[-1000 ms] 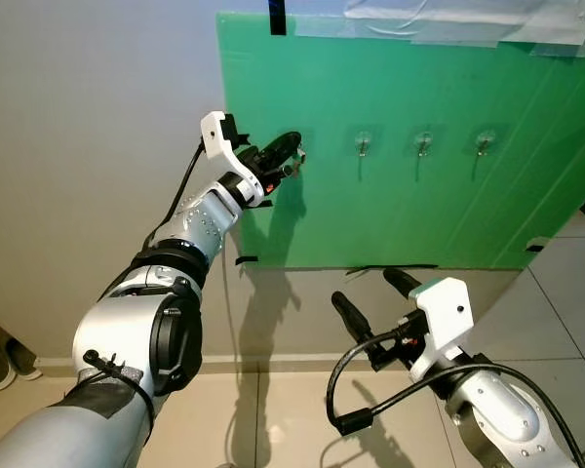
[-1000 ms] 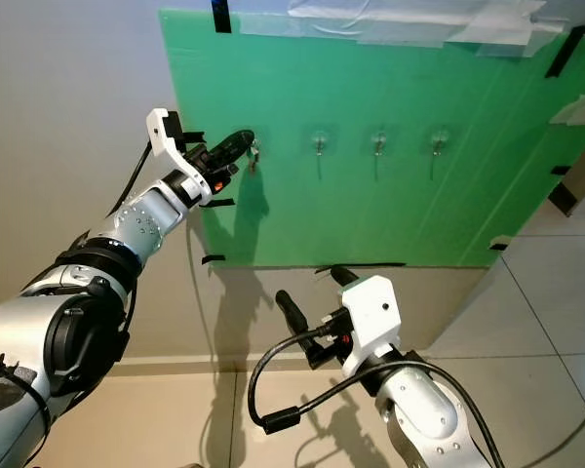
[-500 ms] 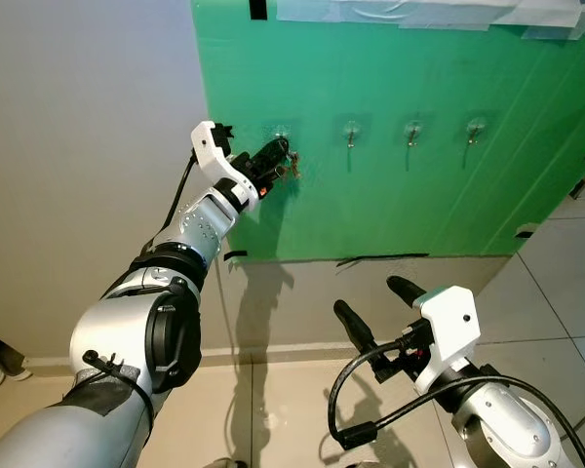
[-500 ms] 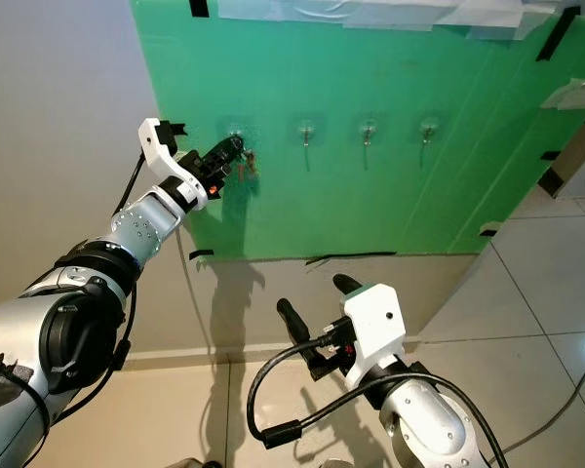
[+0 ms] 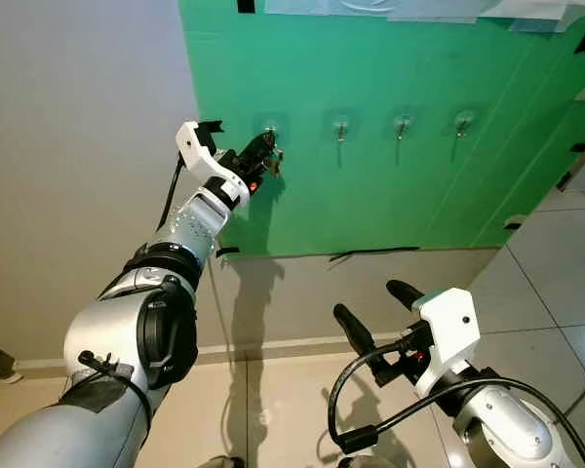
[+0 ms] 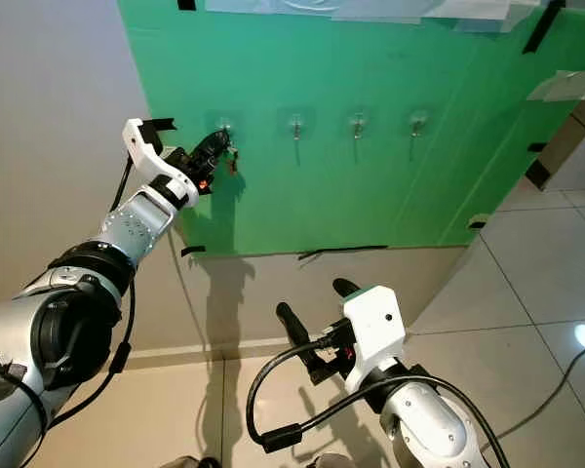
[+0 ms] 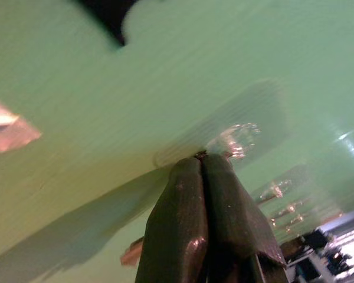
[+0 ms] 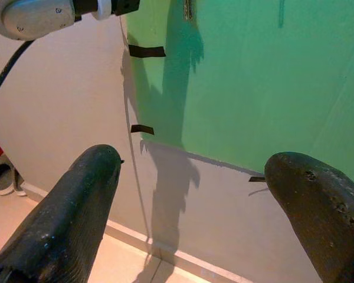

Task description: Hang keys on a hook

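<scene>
Pressed together on the keys [image 5: 274, 156], the left gripper [image 5: 258, 156] reaches the leftmost hook [image 5: 270, 127] on the green board [image 5: 409, 146]. Hanging appears underway; next, the key ring likely needs slipping over the hook before the fingers part. Below, the right gripper [image 5: 380, 317] waits, spread wide and empty.

Both eye views look forward and down from the head, sharing the green board [image 5: 390, 146], its row of hooks [image 6: 294, 125] and both arms. The left wrist view sits very near the board, facing along its closed fingers [image 7: 200, 218] toward one hook. The right wrist view faces the board's lower edge from farther back, between its spread fingers [image 8: 65, 218].
</scene>
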You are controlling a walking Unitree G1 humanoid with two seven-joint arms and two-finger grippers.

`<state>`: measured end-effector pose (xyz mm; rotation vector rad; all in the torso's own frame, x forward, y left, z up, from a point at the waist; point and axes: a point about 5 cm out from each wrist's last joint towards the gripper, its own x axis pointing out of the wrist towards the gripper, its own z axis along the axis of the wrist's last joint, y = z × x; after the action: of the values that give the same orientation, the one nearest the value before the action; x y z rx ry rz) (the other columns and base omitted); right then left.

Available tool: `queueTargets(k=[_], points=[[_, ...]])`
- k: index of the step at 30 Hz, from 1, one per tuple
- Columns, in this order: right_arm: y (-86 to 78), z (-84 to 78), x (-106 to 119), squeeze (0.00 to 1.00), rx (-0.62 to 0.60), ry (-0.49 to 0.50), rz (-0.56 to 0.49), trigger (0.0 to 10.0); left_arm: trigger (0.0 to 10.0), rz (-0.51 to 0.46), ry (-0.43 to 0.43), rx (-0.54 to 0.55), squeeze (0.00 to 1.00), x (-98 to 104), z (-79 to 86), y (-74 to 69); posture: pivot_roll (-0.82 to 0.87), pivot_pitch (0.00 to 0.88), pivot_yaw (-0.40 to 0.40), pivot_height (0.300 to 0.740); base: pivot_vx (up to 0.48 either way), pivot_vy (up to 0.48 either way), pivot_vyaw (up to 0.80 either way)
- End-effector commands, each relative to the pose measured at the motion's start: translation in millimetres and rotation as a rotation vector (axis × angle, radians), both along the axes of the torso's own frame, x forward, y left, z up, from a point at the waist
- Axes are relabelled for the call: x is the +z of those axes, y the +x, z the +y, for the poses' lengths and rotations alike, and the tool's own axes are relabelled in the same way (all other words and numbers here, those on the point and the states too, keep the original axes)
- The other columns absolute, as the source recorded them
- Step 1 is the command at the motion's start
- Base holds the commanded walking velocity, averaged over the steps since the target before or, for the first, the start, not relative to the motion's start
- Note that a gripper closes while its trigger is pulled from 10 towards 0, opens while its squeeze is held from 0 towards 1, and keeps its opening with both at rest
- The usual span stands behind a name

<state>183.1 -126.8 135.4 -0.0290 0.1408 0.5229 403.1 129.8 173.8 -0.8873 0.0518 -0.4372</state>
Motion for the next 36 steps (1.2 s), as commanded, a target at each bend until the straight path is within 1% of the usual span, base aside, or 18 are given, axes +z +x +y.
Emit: queueTargets(k=[1,3,4,5,6,8,12,13,15,18,24,25,27,28,30,33,36], points=[[-0.2,-0.1,1.9,0.00,0.004,-0.004,-0.003,10.0,10.0,0.076,-0.036,0.094,0.00,-9.6,15.4,-1.0,-0.30,0.073,0.031,0.740,0.000,0.000,0.00],[-0.6,0.2,1.2,0.00,0.006,-0.005,0.000,10.0,10.0,0.142,-0.077,0.156,0.00,-19.1,20.8,-2.9,-0.31,0.070,0.033,0.740,0.000,0.000,0.00],[-0.7,0.1,0.8,0.00,0.005,-0.005,0.001,10.0,10.0,0.147,-0.072,0.163,0.00,-20.7,20.7,-3.3,-0.31,0.066,0.032,0.740,0.000,0.000,0.00],[-0.6,0.0,0.6,0.00,0.005,-0.005,0.002,10.0,10.0,0.146,-0.065,0.164,0.00,-21.1,20.1,-3.5,-0.31,0.065,0.032,0.740,0.000,0.000,0.00],[-0.3,-0.3,0.2,0.00,0.004,-0.006,0.002,10.0,10.0,0.120,-0.023,0.150,0.00,-17.9,16.3,-2.4,-0.30,0.062,0.032,0.740,0.000,0.000,0.00],[-0.1,-0.4,0.0,0.00,0.004,-0.007,0.002,10.0,10.0,0.101,0.013,0.151,0.00,-14.4,14.6,-1.1,-0.30,0.057,0.033,0.740,0.000,0.000,0.00],[0.9,-0.8,-1.1,0.00,0.006,-0.008,0.003,10.0,10.0,0.091,0.030,0.156,0.00,-9.6,13.7,0.8,-0.30,0.050,0.032,0.740,0.000,0.000,0.00],[1.3,-0.8,-1.6,0.00,0.006,-0.008,0.003,10.0,10.0,0.090,0.032,0.155,1.00,-9.6,13.7,0.7,-0.30,0.045,0.033,0.740,0.000,0.000,0.00],[2.0,-0.9,-2.1,0.00,0.008,-0.009,0.003,10.0,10.0,0.087,0.035,0.157,1.00,-8.8,14.1,1.0,-0.29,0.043,0.034,0.740,0.000,0.000,0.00],[3.1,-1.1,-3.2,0.00,0.011,-0.010,0.002,10.0,10.0,0.068,0.056,0.197,1.00,-2.4,19.1,3.3,-0.29,0.036,0.034,0.740,0.000,0.000,0.00],[3.9,-0.4,-3.3,0.00,0.014,-0.009,0.001,10.0,10.0,0.047,0.074,0.241,1.00,5.3,25.0,5.8,-0.29,0.035,0.034,0.740,0.000,0.000,0.00],[3.9,0.0,-3.1,0.00,0.016,-0.008,0.001,10.0,10.0,0.031,0.071,0.274,1.00,10.9,29.5,7.2,-0.29,0.034,0.032,0.740,0.000,0.000,0.00],[3.8,-0.2,-3.0,0.00,0.016,-0.008,0.000,10.0,10.0,0.020,0.076,0.288,1.00,14.1,31.2,7.9,-0.29,0.036,0.031,0.740,0.000,0.000,0.00],[3.5,-0.5,-2.8,0.00,0.018,-0.008,-0.001,10.0,10.0,-0.013,0.110,0.307,1.00,20.7,33.3,9.2,-0.29,0.037,0.030,0.740,0.000,0.000,0.00],[3.3,-0.9,-2.7,0.00,0.017,-0.008,-0.001,10.0,10.0,-0.049,0.136,0.327,1.00,28.3,35.3,10.4,-0.29,0.037,0.030,0.740,0.000,0.000,0.00],[2.6,-1.6,-2.9,0.00,0.018,-0.008,0.001,10.0,10.0,-0.076,0.143,0.343,1.00,35.5,38.1,11.5,-0.28,0.038,0.027,0.740,0.000,0.000,0.00],[2.7,-1.1,-3.7,0.00,0.020,-0.006,0.004,10.0,10.0,-0.088,0.146,0.350,1.00,38.2,41.0,11.6,-0.28,0.038,0.025,0.740,0.000,0.000,0.00]])
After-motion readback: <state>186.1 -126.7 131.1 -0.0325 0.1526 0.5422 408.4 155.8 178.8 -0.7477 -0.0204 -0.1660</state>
